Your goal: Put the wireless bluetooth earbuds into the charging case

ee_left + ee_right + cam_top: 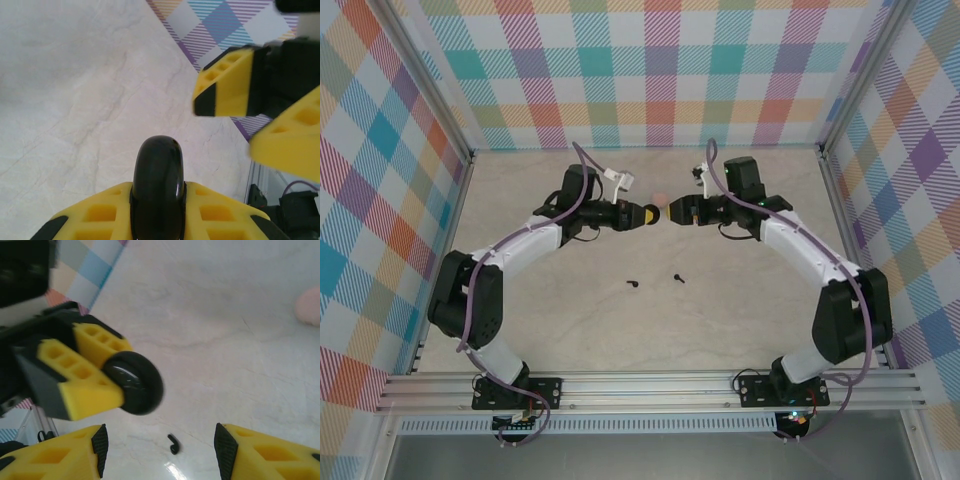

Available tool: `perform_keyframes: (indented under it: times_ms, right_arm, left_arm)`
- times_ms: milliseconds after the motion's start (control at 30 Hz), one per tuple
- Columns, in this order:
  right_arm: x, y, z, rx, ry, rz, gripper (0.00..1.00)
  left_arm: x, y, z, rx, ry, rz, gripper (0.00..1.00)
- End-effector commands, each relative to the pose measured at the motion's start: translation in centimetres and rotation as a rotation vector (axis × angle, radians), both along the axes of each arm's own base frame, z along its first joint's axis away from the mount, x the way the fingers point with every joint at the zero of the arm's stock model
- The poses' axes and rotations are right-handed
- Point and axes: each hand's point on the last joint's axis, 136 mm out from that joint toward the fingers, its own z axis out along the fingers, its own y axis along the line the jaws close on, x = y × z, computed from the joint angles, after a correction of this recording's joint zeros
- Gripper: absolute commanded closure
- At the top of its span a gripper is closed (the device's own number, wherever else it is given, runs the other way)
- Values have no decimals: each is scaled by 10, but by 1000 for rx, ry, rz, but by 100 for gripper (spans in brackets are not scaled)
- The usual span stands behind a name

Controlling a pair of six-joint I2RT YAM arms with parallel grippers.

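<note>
Case (137, 382), glossy black disc, pinched on edge in the left claw (157, 202), rim pointing at the right claw (160, 445). That one's partly open.

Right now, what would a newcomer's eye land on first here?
Above the table, the left gripper clamps a round black case on edge, and the right gripper faces it nose to nose, jaws open. Nearer the bases, two tiny black earbuds lie loose on it.
</note>
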Motion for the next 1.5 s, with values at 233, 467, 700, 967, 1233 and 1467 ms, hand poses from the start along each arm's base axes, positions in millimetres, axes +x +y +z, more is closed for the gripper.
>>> perform_keyframes:
  times_ms: [233,467,700,967,1233,1467]
  right_arm:
    - [-38,12,60,83,-129,261,39]
    - [-48,19,67,137,-115,353,39]
    - [-52,27,70,194,-68,424,43]
    - [-55,31,68,192,-53,449,47]
    - [-56,39,67,188,-43,470,56]
    - [-57,41,64,185,-27,479,61]
  left_arm:
    - [-38,-4,81,-131,-298,-235,83]
    - [-58,-7,91,-130,-320,-307,83]
    - [-64,-9,95,-133,-322,-329,83]
    - [-66,-12,97,-138,-320,-344,83]
    - [-70,-15,97,-135,-313,-360,83]
    - [-69,-16,98,-134,-311,-361,83]
